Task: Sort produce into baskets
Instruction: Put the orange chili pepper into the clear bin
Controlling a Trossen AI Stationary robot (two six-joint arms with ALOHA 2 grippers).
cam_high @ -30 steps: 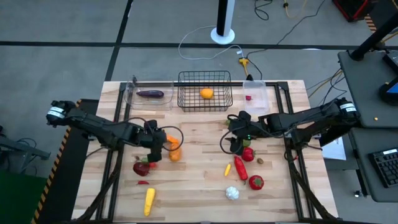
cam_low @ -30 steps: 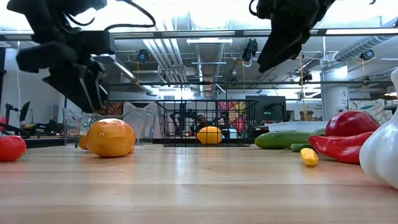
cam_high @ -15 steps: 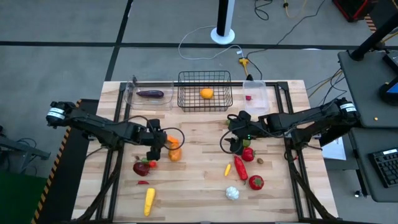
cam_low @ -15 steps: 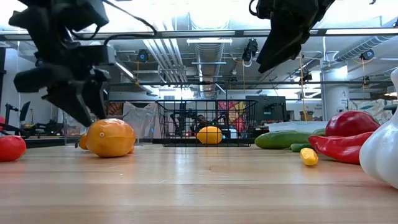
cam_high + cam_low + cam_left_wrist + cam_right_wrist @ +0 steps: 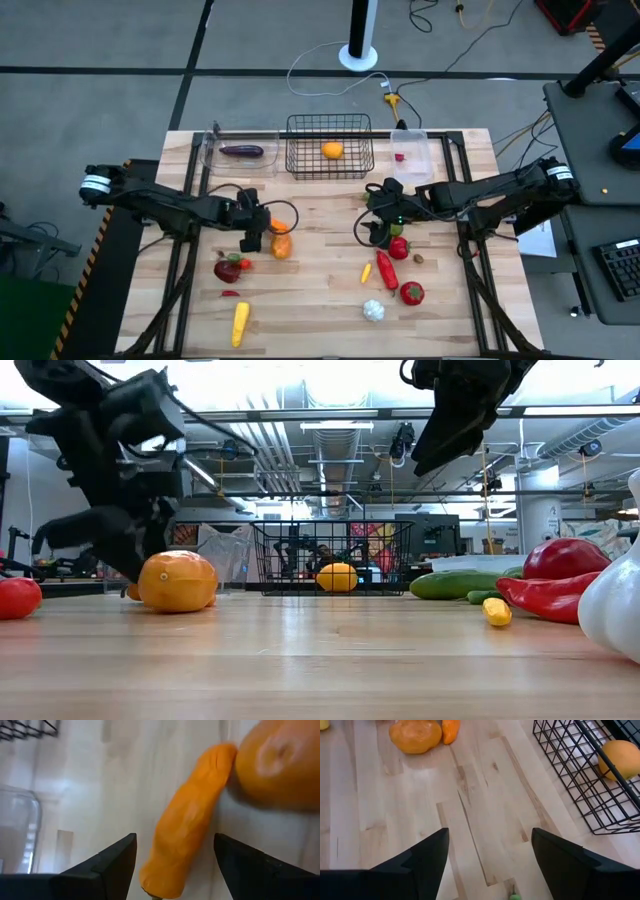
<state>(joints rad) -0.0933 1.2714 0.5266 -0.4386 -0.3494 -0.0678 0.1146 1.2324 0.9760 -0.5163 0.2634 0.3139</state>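
As the sorting goes on, the left gripper (image 5: pixel 172 865) is low over the wooden table (image 5: pixel 320 300), its fingers (image 5: pixel 102 867) spread apart and empty on either side of a carrot (image 5: pixel 187 827) that lies flat on the boards, left of centre. The carrot's far tip touches an orange, rounded fruit (image 5: pixel 280 762) just beside it, so any grasp looks best made across the carrot's middle or nearer end, away from that neighbour. Judging by its smooth, slightly glossy skin, the toy is probably light, stiff plastic and a little slippery; its tapered, rounded body may roll or squirt out if pinched near the thin end, so a squeeze across the thicker middle seems the safer hold. The right gripper (image 5: pixel 490 865) hangs raised over the table's middle-right, also parted and holding nothing, near a cucumber (image 5: pixel 460 584) and red peppers (image 5: pixel 388 268). At the far edge stand the black wire basket (image 5: pixel 330 160) holding one orange (image 5: pixel 332 150), a clear bin (image 5: pixel 240 150) to its left with an eggplant (image 5: pixel 241 152), and a smaller clear bin (image 5: pixel 412 152) to its right. Corn (image 5: pixel 240 322), garlic (image 5: pixel 373 311) and a tomato (image 5: pixel 411 293) wait along the near side.
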